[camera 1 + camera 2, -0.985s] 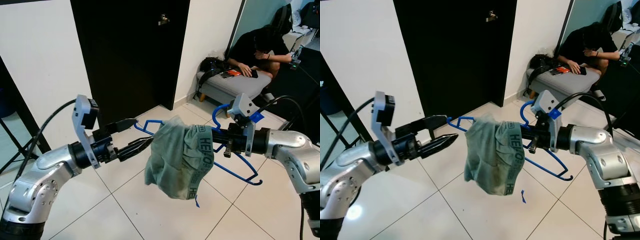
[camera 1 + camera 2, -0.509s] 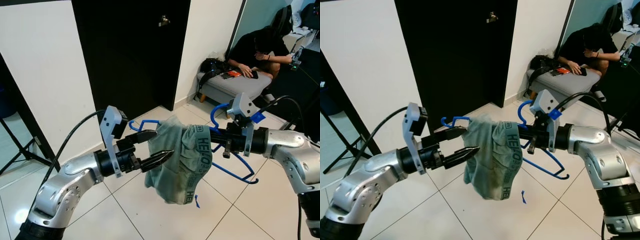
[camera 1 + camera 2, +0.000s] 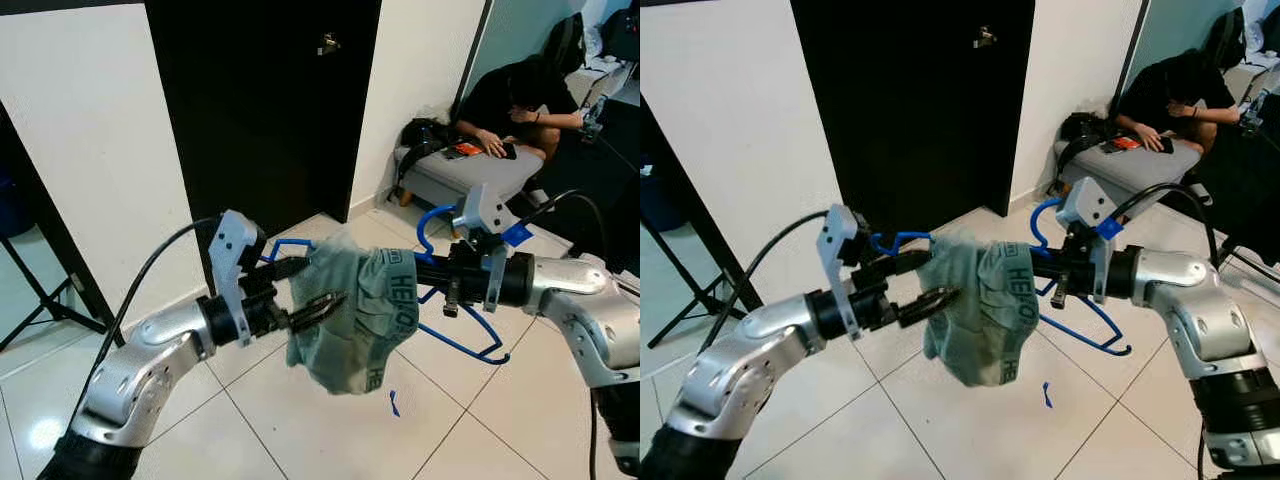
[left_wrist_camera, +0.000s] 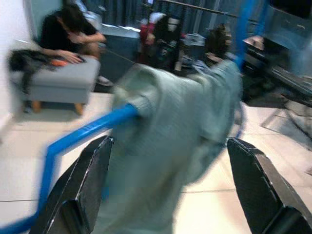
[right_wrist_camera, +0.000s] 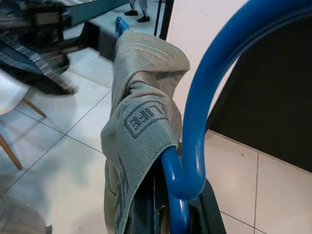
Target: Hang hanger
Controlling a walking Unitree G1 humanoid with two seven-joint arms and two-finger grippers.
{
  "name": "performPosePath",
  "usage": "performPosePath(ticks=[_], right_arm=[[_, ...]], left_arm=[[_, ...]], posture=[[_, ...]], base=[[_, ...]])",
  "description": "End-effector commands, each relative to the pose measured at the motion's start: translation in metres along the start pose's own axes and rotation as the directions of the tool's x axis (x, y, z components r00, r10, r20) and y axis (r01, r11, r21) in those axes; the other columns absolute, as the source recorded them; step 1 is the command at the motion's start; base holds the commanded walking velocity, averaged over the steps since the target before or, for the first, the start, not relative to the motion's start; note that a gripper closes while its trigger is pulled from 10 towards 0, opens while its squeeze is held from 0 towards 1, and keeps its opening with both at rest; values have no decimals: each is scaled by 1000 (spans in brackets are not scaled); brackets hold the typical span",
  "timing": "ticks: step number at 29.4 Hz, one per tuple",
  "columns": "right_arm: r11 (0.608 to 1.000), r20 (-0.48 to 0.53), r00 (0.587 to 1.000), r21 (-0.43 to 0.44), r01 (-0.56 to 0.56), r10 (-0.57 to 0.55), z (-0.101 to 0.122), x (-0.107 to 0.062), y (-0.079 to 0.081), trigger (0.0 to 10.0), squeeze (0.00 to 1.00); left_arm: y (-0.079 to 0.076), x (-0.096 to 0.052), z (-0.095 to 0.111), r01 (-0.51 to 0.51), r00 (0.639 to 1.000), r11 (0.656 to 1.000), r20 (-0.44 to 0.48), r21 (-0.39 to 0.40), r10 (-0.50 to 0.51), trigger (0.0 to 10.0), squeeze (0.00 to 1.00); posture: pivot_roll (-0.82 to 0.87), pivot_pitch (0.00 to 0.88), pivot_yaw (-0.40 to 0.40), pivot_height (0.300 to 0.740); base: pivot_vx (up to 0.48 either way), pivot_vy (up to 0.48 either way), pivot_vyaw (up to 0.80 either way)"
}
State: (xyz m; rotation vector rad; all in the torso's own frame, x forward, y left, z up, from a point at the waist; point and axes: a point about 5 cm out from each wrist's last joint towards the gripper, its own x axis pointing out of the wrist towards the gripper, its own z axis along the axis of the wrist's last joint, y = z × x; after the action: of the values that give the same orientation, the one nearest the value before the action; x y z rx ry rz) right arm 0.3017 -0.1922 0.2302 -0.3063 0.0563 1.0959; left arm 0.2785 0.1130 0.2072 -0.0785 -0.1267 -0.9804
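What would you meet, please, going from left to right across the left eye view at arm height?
Left gripper → green garment on the blue hanger → right gripper.

Left wrist view partly blurred: green garment [image 4: 175, 141] and blue hanger [image 4: 87, 131] smeared, fabric detail unreadable; bkgd furniture behind indistinct. Left gripper fingers [image 4: 85, 190] cut off at base by frame edge, tips in frame.

Eye views: garment [image 3: 350, 310] covers mid-section of hanger [image 3: 470, 345]; bar underneath hidden. Left gripper [image 3: 310, 300] tips overlap the cloth, contact w/ fabric can't be resolved.

Right wrist view: right gripper [image 5: 168, 222] fingers mostly hidden behind hanger hook [image 5: 204, 112] and waistband; waistband lettering partly folded, 'LIFE' legible. Far objects fairly clear.

Seated person [image 3: 515, 95] near frame top.
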Motion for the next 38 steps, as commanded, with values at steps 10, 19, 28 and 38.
performPosePath(ticks=[10,19,28,38], right_arm=[[1000,37,999,-12,-13,14,9,-2,2,10000,0],[1000,43,999,-10,-16,17,10,-2,2,10000,0],[1000,46,999,-7,-16,16,10,-3,3,10000,0],[1000,48,999,-6,-9,10,10,-4,2,10000,0]], left_arm=[[13,-9,5,-72,997,996,-1,44,72,10000,0],[3,1,-1,-43,999,998,-5,36,43,10000,0],[-4,12,-2,-29,1000,999,11,24,28,3216,0],[2,13,3,-49,998,998,32,39,47,0,0]], posture=[[19,0,-55,740],[17,0,-56,740],[13,0,-57,740],[12,0,-56,740]], base=[[0,0,0],[0,0,0],[0,0,0],[0,0,0]])
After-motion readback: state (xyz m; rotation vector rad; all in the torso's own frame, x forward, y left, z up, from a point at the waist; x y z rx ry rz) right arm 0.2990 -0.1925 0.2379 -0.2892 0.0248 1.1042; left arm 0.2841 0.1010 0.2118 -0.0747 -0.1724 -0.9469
